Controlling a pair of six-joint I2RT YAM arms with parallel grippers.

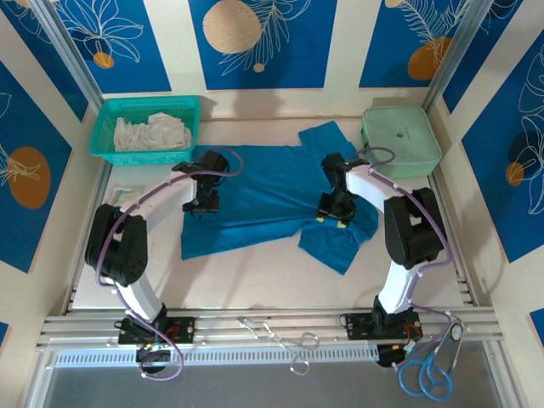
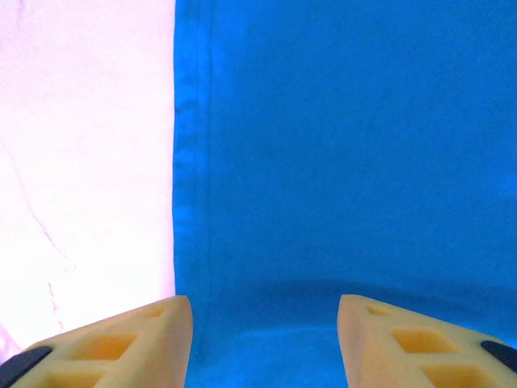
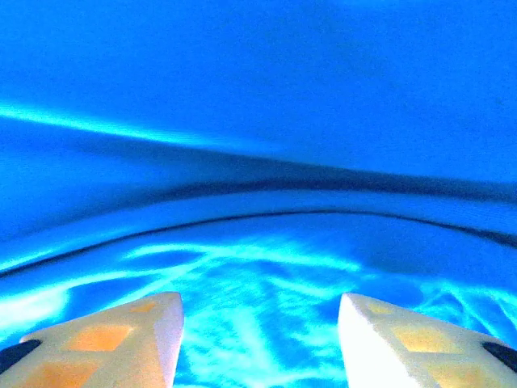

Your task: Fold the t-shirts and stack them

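- A teal basket [image 1: 102, 127] sits at the table's [image 1: 255, 280] far left corner, with crumpled white cloths [image 1: 153, 133] inside.
- A pale green lidded box [image 1: 399, 140] sits at the far right corner.
- Blue-handled scissors [image 1: 429, 374] lie past the near right corner.

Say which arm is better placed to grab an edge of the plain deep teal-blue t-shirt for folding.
Left. The left gripper, open, sits at the stitched edge of the teal-blue t-shirt; the right gripper, open, hangs over rumpled fabric.

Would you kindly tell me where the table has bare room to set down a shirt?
Widest: the near table strip between the t-shirt and the arm bases. Narrower: left of the t-shirt, in front of the basket. Crowded: the back, with basket and green box.
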